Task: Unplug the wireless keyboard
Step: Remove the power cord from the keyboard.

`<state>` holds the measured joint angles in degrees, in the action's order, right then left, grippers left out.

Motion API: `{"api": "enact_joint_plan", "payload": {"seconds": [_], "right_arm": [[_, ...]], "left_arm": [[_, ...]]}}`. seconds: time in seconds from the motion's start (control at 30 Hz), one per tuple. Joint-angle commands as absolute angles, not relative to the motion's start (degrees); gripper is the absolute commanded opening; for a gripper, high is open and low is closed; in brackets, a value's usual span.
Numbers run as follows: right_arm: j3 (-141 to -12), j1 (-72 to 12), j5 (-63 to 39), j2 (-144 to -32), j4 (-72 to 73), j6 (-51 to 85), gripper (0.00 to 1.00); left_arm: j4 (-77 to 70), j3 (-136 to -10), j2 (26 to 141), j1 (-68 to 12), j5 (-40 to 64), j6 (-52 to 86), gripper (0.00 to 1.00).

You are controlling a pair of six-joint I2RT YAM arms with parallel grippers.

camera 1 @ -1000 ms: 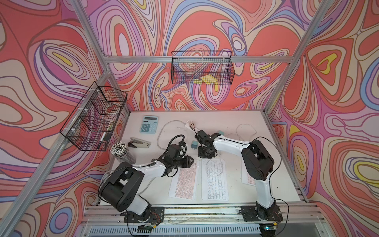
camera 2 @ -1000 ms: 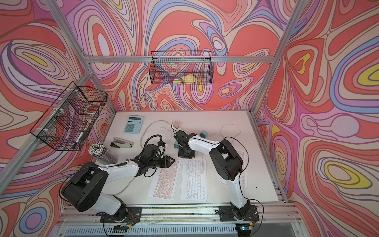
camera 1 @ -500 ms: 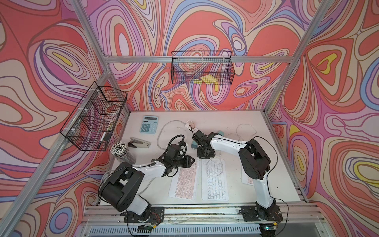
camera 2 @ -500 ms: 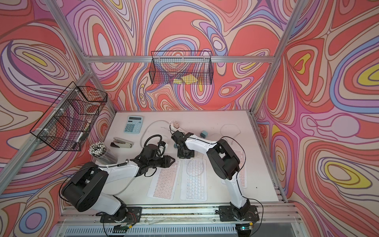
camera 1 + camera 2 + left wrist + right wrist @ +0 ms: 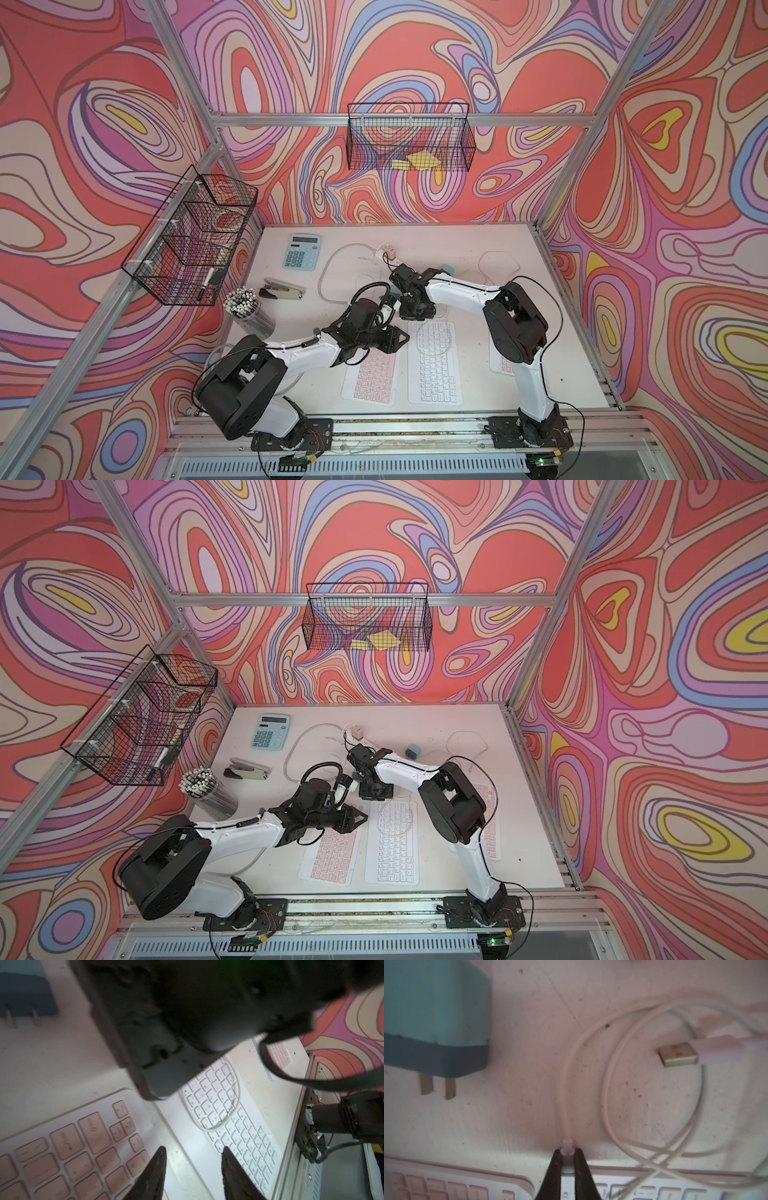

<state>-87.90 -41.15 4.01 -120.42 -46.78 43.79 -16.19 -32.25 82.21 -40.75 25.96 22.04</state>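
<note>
Bent low, right arm point(image 5: 457, 291); right fingers point(image 5: 554, 1172) clamped on cable plug point(image 5: 567, 1147) at white keyboard point(image 5: 434, 365); left fingers point(image 5: 153, 1174) half-open, empty

The right gripper's point(image 5: 568, 1151) fingers point(image 5: 553, 1169) have closed onto the cable plug point(image 5: 567, 1145) at the white keyboard's point(image 5: 434, 365) edge

We find the desk point(image 5: 519, 1105) matt and pale, scuffed and speckled. The cable point(image 5: 565, 1084) has a smooth, pale pink plastic sheath. A loose USB plug point(image 5: 678, 1057) shows a bright bare metal shell. The charger point(image 5: 436, 1012) is satin teal plastic with dull metal prongs. The white keyboard point(image 5: 239, 1136) and the pink keyboard point(image 5: 72, 1157) are matt plastic. The back wire basket point(image 5: 409, 141) is black-coated metal.
</note>
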Motion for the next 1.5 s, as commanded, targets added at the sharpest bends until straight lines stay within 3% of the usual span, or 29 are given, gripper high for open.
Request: {"api": "enact_joint_plan", "payload": {"seconds": [0.0, 0.3, 0.63, 1.0, 1.47], "right_arm": [[-84.5, -40.5, 3.1, -121.9, -41.4, 44.1, 0.11], [-80.9, -40.1, 1.4, -120.4, -36.5, 43.4, 0.10], [-74.6, -40.1, 0.0, -117.4, -31.2, 44.0, 0.10], [-72.2, -40.1, 0.4, -115.9, -28.8, 43.9, 0.10], [-77.2, -40.6, 6.3, -119.1, -34.3, 41.0, 0.09]], "left_arm": [[-18.5, -28.1, 79.6, -42.2, 26.2, 16.2, 0.46], [-25.6, -22.3, 76.6, -50.6, 23.5, 1.4, 0.50], [-0.6, -39.0, 84.6, -59.7, 16.1, -15.8, 0.50], [6.0, -47.9, 94.8, -62.2, 13.2, -18.3, 0.49], [6.3, -46.9, 99.7, -62.2, 16.2, -17.1, 0.46]]}}
